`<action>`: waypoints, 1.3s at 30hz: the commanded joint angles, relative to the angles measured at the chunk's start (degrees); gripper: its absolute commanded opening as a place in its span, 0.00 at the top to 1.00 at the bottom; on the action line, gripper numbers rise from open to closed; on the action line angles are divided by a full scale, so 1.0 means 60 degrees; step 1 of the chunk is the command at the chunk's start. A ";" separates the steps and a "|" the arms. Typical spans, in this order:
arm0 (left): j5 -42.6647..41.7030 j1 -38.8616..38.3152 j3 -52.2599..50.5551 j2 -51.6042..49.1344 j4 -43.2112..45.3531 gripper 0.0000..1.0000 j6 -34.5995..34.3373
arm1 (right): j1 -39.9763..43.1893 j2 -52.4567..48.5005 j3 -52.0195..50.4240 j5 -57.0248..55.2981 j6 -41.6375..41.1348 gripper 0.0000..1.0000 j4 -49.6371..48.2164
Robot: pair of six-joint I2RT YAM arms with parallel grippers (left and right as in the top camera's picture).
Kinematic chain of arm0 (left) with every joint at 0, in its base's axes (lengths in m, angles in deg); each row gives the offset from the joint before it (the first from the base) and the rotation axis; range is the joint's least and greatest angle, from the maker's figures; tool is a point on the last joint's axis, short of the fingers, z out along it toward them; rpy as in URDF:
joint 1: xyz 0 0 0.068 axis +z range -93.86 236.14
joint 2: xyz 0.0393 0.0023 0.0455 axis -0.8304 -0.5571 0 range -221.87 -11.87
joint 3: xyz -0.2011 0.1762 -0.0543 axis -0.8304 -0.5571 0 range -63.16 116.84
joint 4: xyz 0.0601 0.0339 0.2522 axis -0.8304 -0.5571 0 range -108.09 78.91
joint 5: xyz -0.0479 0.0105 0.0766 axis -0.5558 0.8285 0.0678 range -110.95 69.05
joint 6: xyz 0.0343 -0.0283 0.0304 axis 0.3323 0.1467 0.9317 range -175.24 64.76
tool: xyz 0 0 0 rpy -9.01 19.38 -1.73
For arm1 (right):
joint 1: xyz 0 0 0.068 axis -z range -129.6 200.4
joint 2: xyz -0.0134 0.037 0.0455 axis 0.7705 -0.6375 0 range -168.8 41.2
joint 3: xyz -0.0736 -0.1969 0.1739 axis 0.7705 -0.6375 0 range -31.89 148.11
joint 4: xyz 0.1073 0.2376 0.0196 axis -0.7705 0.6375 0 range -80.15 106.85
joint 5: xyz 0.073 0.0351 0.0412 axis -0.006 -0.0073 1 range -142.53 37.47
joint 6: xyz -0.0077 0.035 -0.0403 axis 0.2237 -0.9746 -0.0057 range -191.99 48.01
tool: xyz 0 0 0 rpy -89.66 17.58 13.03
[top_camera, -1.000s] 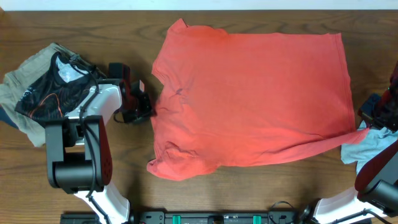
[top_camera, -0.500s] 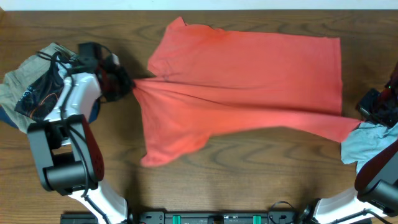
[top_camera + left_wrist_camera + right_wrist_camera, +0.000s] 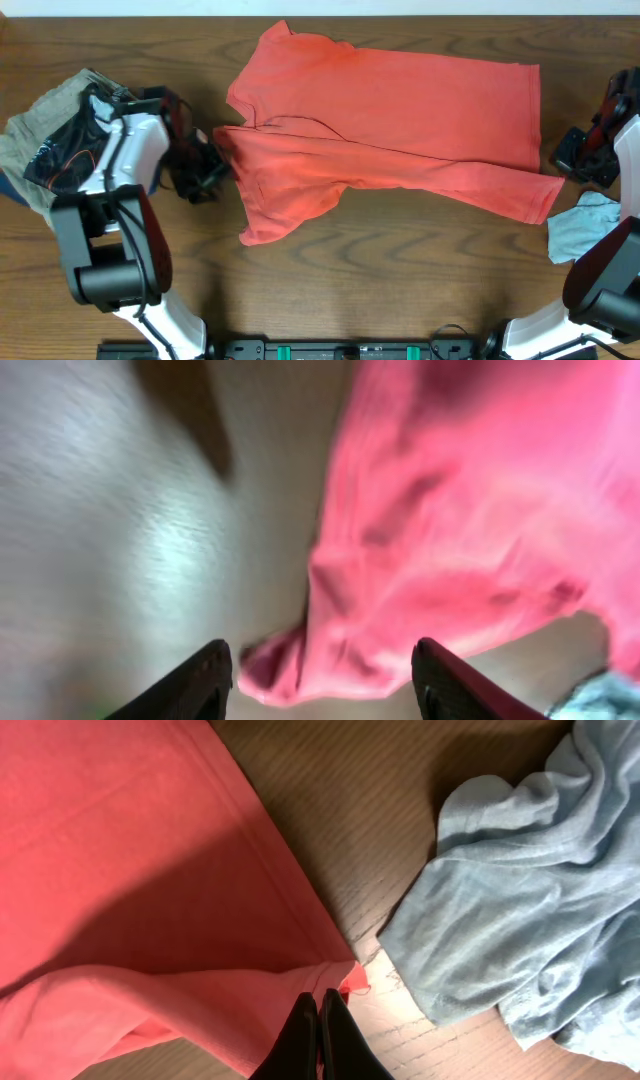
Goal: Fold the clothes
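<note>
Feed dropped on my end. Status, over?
Left fingers open beside the T-shirt. Right fingers shut near its hem corner. One long edge folded over, rumpled. Pale blue cloth lies beside that corner.

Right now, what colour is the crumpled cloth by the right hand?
Crumpled knit cloth: pale grey-blue, clearest in right wrist view.

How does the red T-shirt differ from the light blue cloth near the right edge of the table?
The T-shirt is coral red; the cloth is pale blue. The T-shirt is much larger, spread across the table, while the cloth is a small heap. The T-shirt lies mostly flat with one long fold; the cloth is crumpled. Both are soft fabric lying on the wood.
</note>
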 commanded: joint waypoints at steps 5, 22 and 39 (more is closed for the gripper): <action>0.0135 -0.1042 -0.1086 0.0055 -0.0277 0.41 0.0532 | -0.0087 0.0168 -0.0004 -0.0120 0.0127 0.99 0.0117; 0.0189 -0.1198 -0.2106 0.0055 0.1344 0.52 0.0251 | -0.0080 0.0168 -0.0004 -0.0652 0.0117 0.99 0.0361; -0.1177 -0.1169 -0.2011 0.0109 0.0801 0.94 0.0506 | -0.0080 0.0168 -0.0018 -0.0648 0.0117 0.99 0.0433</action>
